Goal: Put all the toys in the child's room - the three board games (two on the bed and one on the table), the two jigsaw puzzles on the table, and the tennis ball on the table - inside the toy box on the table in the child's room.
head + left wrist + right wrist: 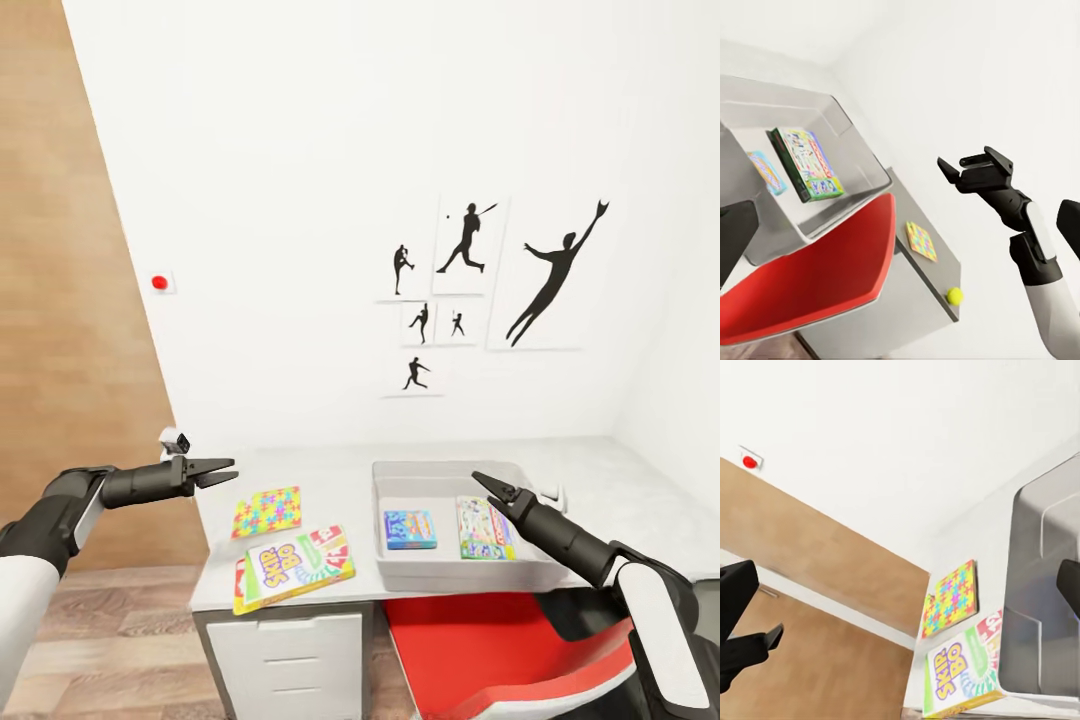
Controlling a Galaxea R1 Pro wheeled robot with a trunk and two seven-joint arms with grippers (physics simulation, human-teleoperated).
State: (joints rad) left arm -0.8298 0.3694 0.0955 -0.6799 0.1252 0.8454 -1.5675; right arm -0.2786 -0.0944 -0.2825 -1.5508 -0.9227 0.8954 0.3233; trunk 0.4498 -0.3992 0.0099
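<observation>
1. The robot stood facing the table (600, 470), which sat against the white wall of the child's room, under a cluster of black silhouette sports pictures (480, 290).
2. The toy box (440, 476) sat on the tabletop, roughly mid-table. Two board games lay flat inside it: the blue cartoon one (410, 529) and, just beside it, the pale multicoloured one (484, 528).
3. The third board game, the yellow-green Skip-Bo box (296, 566), lay on the table's front left corner, outside the box, overhanging the edge slightly. Something red-edged showed under it; couldn't tell what.
4. One jigsaw puzzle (267, 511) lay flat on the table just behind the Skip-Bo box, well apart from the toy box.
5. In the left wrist view, a second jigsaw puzzle (922, 241) and the tennis ball (955, 295) were on the tabletop beyond the toy box, the ball near a table corner.
6. Left gripper (222, 469) hovered in the air off the table's left end, jaws wide open, holding nothing.
7. Right gripper (482, 484) hovered over the toy box near the pale game, empty; from these views I couldn't tell how far its jaws were parted.
8. A red seat (500, 640) sat low in front of the table.
</observation>
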